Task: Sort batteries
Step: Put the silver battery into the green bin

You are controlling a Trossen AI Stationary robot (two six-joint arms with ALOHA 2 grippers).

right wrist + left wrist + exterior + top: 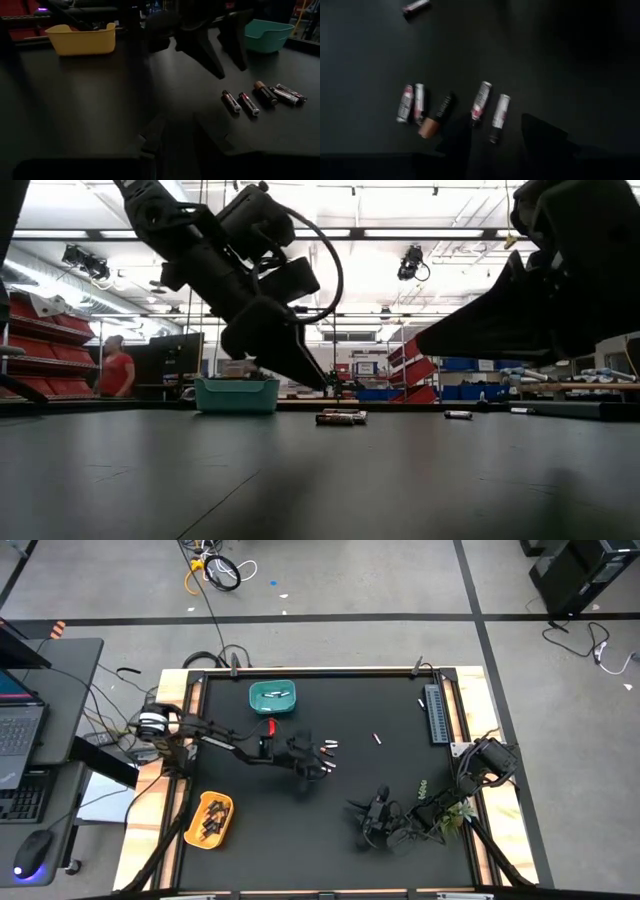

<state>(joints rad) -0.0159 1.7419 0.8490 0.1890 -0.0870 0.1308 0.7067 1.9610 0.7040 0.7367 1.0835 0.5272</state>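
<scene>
The left gripper (322, 759) hangs above the black table (300, 840) near its middle, jaws parted and empty, straddling one whitish-silver battery in a loose row of five slim cylindrical batteries (451, 107) on the mat. In the left wrist view both dark fingers (542, 140) point down at that row: four whitish-silver cells with red marks and one dark cell with a copper-coloured end. A sixth cell (416, 6) lies apart, farther right on the table. The printing on the batteries is too blurred to read. The left arm reaches in from the table's left edge, bent at the elbow, wrist pitched downward — fingertips just clear of the surface in the low view.

The right gripper (372, 812) waits low at the near right of the table, fingers pointing left toward the row; its jaws stand slightly apart, holding nothing.

Two bins are present — one teal plastic bin (272, 698) at the far side holding a few pale cells, and one yellow plastic bin (210, 820) at the near left holding dark ones. A grey ribbed strip (436, 712) lies along the far right edge.
</scene>
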